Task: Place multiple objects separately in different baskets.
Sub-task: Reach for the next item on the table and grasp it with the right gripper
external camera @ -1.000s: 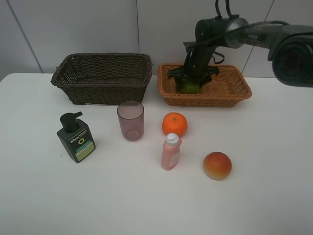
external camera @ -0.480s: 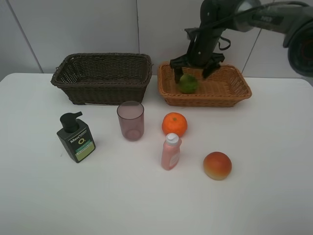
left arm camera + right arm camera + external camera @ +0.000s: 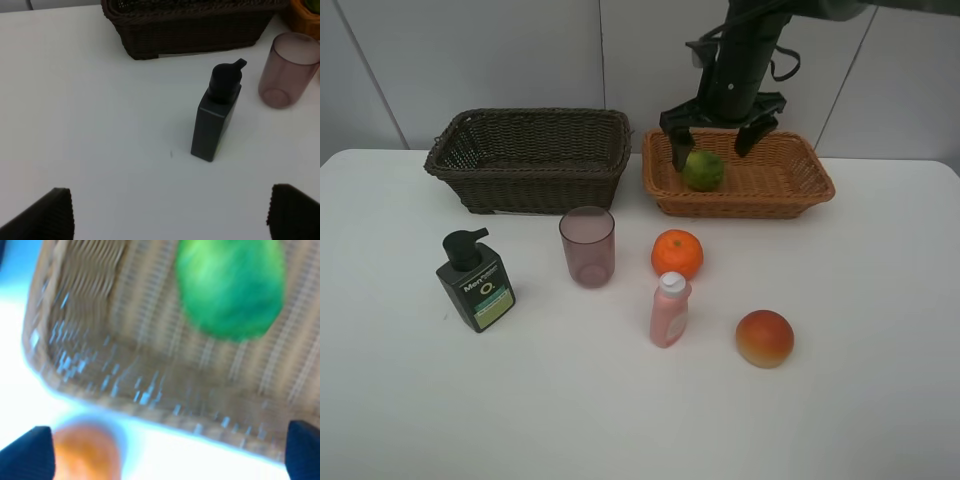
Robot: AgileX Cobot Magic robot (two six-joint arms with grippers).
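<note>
The green fruit (image 3: 703,170) (image 3: 230,285) lies alone in the light tan basket (image 3: 790,200) (image 3: 150,380). My right gripper (image 3: 712,150) (image 3: 165,455) hangs open just above it, holding nothing. On the table stand the orange (image 3: 677,253) (image 3: 87,452), the red-yellow fruit (image 3: 764,338), the small pink bottle (image 3: 669,310), the pink cup (image 3: 587,246) (image 3: 289,70) and the dark green pump bottle (image 3: 475,282) (image 3: 217,120). Behind them the dark brown basket (image 3: 530,155) (image 3: 195,30) has nothing showing inside. My left gripper (image 3: 170,220) is open and empty, set back from the pump bottle, and out of the high view.
Both baskets stand side by side at the back of the white table (image 3: 880,380), against a pale wall. The right arm (image 3: 745,50) reaches down from above the tan basket. Bare tabletop spreads in front of the objects.
My right gripper opened, let go of the green fruit in the tan basket, and rose clear above it. Everything else stayed put.
</note>
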